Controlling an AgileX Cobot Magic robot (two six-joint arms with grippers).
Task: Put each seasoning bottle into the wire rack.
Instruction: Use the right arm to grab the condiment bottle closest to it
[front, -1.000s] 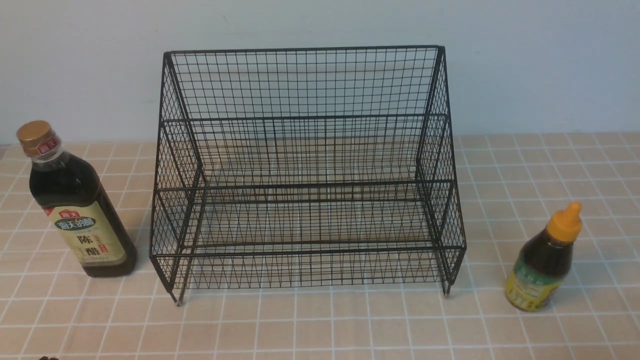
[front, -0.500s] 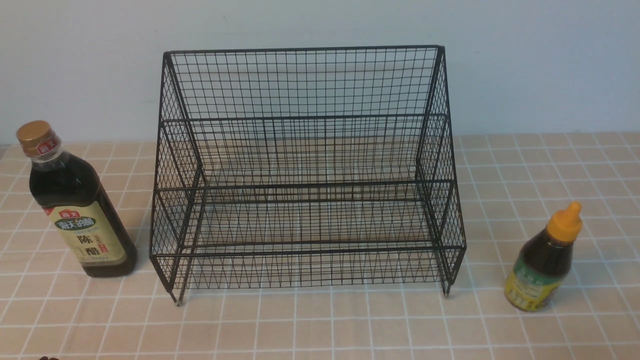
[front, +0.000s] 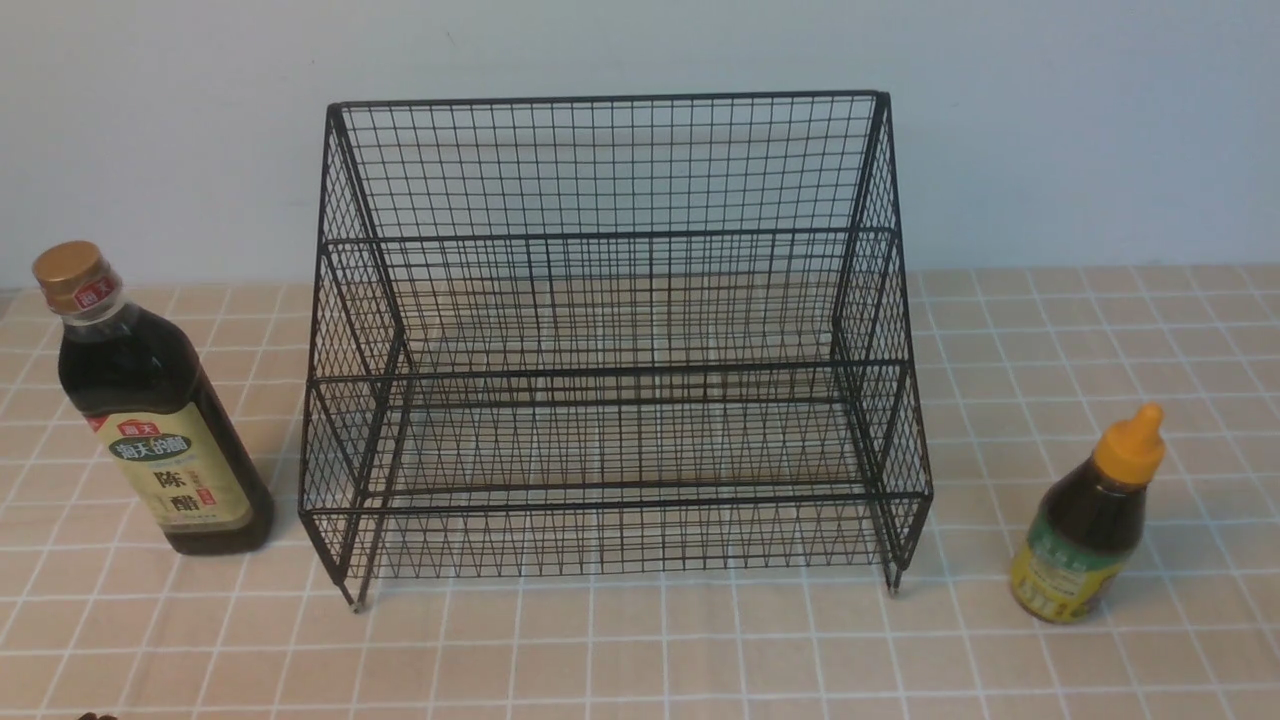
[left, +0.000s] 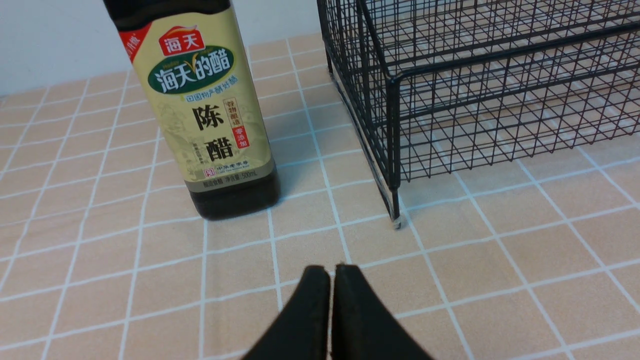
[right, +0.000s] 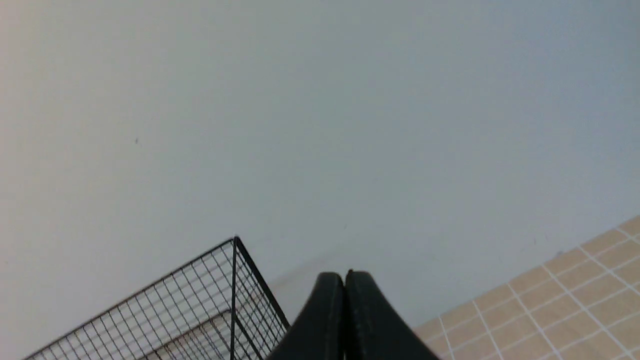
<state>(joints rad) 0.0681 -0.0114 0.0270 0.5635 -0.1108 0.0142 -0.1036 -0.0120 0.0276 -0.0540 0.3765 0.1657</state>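
Black fingers of the left gripper (left: 330, 272) are pressed together with nothing between them, low over the desk (front: 640, 660). The tall bottle (left: 210, 115) stands upright just ahead of it, long axis vertical, label facing the gripper. This bottle sits near the desk's left edge, just beside the rack's (front: 610, 300) left side but not touching it. The left arm is plainly the nearer one, and a grasp would likely need the jaws opened first and brought level across the body.

The right gripper (right: 345, 275) is likewise closed and empty. It points up past the rack's top corner at the wall, so the short bottle (front: 1090, 520) is outside its wrist view. That bottle stands upright toward the desk's right edge, well apart from the rack's front right leg, on the right arm's side. Both rack tiers hold nothing yet.
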